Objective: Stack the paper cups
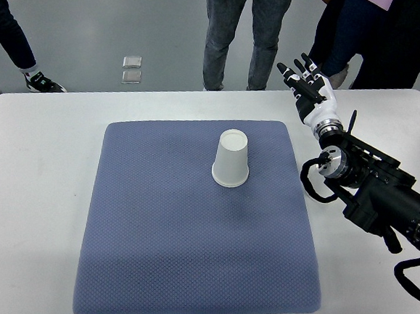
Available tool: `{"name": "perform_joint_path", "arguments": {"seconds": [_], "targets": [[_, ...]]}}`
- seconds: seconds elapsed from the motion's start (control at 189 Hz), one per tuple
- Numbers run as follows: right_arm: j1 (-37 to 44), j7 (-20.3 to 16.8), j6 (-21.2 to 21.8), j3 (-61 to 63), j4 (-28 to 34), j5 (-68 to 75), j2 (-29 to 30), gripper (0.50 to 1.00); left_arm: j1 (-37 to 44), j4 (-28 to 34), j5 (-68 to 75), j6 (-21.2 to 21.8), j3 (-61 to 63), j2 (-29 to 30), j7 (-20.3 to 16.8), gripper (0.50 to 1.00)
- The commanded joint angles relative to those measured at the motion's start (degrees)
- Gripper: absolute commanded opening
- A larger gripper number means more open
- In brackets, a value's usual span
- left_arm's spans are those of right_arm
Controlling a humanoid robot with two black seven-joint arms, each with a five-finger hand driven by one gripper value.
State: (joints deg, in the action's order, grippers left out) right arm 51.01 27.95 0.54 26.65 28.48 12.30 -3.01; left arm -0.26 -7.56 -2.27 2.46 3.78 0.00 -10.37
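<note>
A single white paper cup [232, 159] is sitting upside down on the blue mat [151, 254], a little back and to the right of the mat's middle, its narrow base pointing up and its wide rim resting flat on the cloth. Its long axis is standing upright, so any grip is going to have to come in from the side or close down over the top. A second cup is partly showing under the right arm, right of the mat; whether the one on the mat is already several nested together I cannot tell from here.

The right hand [308, 88] is hovering beyond the mat's far right corner, over the bare white table [44, 137], with its fingers [295, 69] stretched out and spread, holding nothing. From those fingers the cup is lying to the robot's left and nearer to it, well apart, with the mat's corner between them. The left arm is not showing at all, so the right hand is plainly the nearer one for the job.

A few people's legs [238, 35] are standing past the table's far edge, clear of the mat.
</note>
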Motion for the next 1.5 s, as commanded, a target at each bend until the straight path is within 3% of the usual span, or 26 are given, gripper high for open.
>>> {"name": "perform_joint_path", "arguments": {"seconds": [0.0,0.323,0.546,0.8,1.304,1.495], "targets": [[-0.03,0.0,-0.01,-0.02,0.53,0.18,-0.68,0.917,0.0,0.0,-0.02,0.0,0.0,0.0,0.0,1.0],[2.69,-0.09,-0.01,-1.16,1.14,0.09,-1.56,0.917,0.0,0.0,-0.02,0.0,0.0,0.0,0.0,1.0],[6.3,-0.44,-0.71,-5.38,4.57,-5.8,-7.54,0.915,0.0,0.0,-0.02,0.0,0.0,0.0,-0.09,1.0],[11.57,-3.96,0.17,-15.75,14.41,-18.63,-18.17,0.915,0.0,0.0,-0.02,0.0,0.0,0.0,0.0,1.0],[25.19,-4.22,13.87,-34.64,26.98,-48.24,-32.06,0.915,0.0,0.0,-0.02,0.0,0.0,0.0,0.0,1.0],[27.13,-4.22,14.76,-39.13,30.15,-62.49,-33.9,0.915,0.0,0.0,-0.02,0.0,0.0,0.0,0.0,1.0]]}}
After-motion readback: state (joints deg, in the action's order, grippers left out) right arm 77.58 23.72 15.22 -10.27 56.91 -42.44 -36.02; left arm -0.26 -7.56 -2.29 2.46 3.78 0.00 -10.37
